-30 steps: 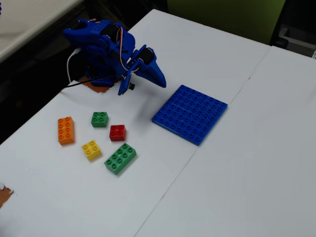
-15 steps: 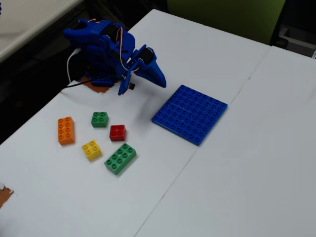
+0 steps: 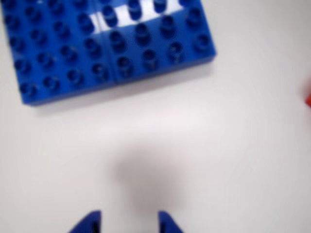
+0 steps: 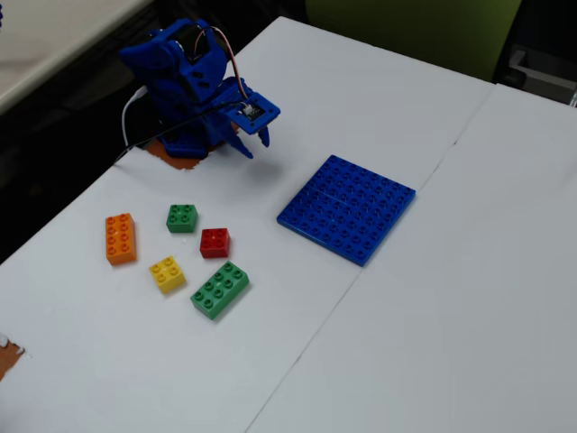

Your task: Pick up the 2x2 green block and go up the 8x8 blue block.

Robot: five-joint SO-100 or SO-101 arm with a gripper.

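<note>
Wrist view shows the two blue tips of the jaws at the bottom edge, set apart with bare white tabletop (image 3: 233, 160) between them and nothing held; the gripper (image 3: 129, 224) is empty and part open, though only its tips show, so how wide is hard to judge. A soft shadow lies just ahead of the tips, which suggests the arm (image 4: 185, 86) hangs above the surface rather than resting on it. Beyond, the blue plate (image 3: 104, 46) fills the upper left, cut off by the frame and blurred, with a bright glare across its studs. A sliver of red at the right edge is too cropped to name. In the fixed view the arm sits folded near its base at the far side, well apart from the bricks. The small green brick (image 4: 181, 217) lies untouched, near the red brick (image 4: 215, 242) and the yellow brick (image 4: 168, 273), with the long green brick (image 4: 220, 289) and the orange brick (image 4: 120, 238) close by. The plate lies flat, apparently left clear as the target.
</note>
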